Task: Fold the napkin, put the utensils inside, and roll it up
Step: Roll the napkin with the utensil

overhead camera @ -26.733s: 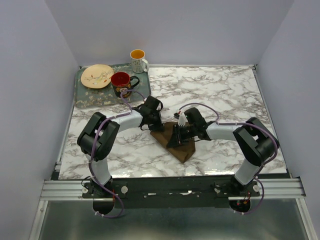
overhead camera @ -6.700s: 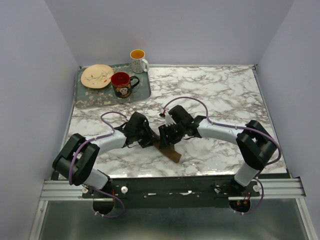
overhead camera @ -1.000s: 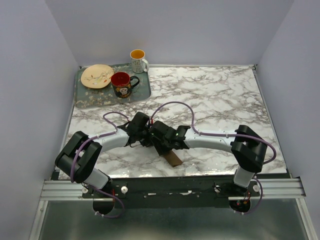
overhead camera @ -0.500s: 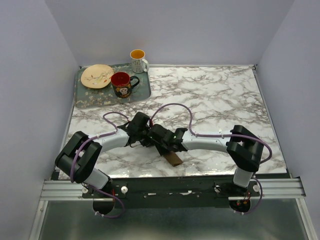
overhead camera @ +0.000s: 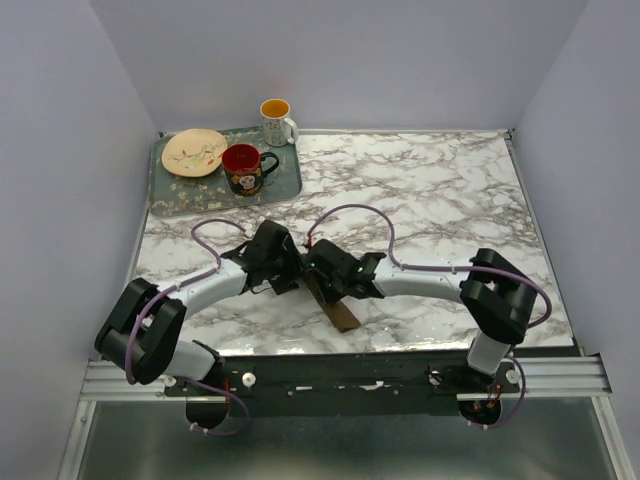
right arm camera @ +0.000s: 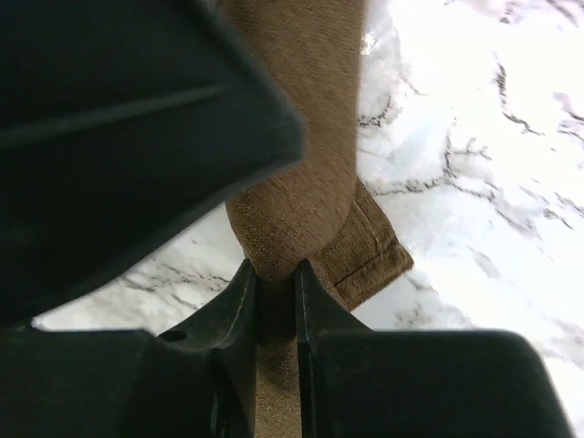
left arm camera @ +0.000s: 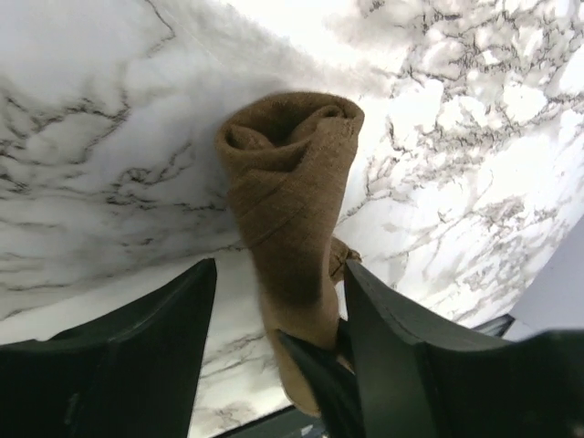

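Observation:
The dark brown napkin (overhead camera: 343, 315) lies rolled into a narrow tube on the marble near the table's front edge. In the left wrist view the napkin roll (left arm camera: 292, 173) shows its coiled end, and my left gripper (left arm camera: 278, 269) stands open, one finger (left arm camera: 155, 338) on each side of it without pressing. My right gripper (right arm camera: 274, 266) is shut on the napkin roll (right arm camera: 301, 137), pinching the cloth between its fingertips. In the top view both grippers, left (overhead camera: 290, 282) and right (overhead camera: 322, 280), meet over the roll's far end. The utensils are out of view.
A grey tray (overhead camera: 175, 200) sits at the back left with a patterned plate (overhead camera: 194, 152) and a red mug (overhead camera: 243, 165). A white mug (overhead camera: 276, 120) stands behind it. The roll's near end lies close to the table's front edge (overhead camera: 350, 350).
My left gripper has opened and let go of the roll. My right gripper has closed onto the roll. The left arm's elbow has swung out to the left.

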Available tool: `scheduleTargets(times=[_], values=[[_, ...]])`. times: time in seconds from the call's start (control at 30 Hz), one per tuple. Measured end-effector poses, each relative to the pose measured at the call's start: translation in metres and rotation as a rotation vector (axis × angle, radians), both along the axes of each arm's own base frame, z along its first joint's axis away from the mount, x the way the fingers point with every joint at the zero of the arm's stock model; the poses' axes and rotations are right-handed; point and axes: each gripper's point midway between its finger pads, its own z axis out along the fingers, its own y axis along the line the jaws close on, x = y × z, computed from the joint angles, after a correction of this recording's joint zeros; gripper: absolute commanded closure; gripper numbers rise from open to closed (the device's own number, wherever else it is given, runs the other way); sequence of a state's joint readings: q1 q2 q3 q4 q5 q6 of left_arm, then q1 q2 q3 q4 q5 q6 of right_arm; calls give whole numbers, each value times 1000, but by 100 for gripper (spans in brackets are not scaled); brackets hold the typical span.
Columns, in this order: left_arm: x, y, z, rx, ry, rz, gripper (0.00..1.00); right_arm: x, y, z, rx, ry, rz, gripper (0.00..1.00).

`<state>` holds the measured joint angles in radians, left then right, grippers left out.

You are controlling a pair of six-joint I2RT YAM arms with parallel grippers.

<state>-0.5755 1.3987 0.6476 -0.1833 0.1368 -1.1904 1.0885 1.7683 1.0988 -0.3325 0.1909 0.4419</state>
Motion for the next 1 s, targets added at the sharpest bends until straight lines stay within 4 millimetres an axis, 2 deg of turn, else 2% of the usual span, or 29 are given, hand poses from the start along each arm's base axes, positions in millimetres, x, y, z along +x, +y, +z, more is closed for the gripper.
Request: scheduleTargets(times=[0.1,0.2,0.33,0.57,0.77,1.0], values=[[0,8,8,19,-30,-13,28,5,-4,-1,129,113,-1,83],[-3,10,14,25,-50,-34,28,18,-10,-2,313,236,-17,82],[-4,11,17,35,-56,-53,27,24,-18,-1,521,397,15,80],[-3,-4,10,42,-24,-97,24,25,-24,-1,756,611,104,69],[4,-19,4,33,-7,-111,30,13,-27,-2,799,698,142,63],[9,-28,-8,22,26,-102,41,13,-32,-5,748,699,124,48]])
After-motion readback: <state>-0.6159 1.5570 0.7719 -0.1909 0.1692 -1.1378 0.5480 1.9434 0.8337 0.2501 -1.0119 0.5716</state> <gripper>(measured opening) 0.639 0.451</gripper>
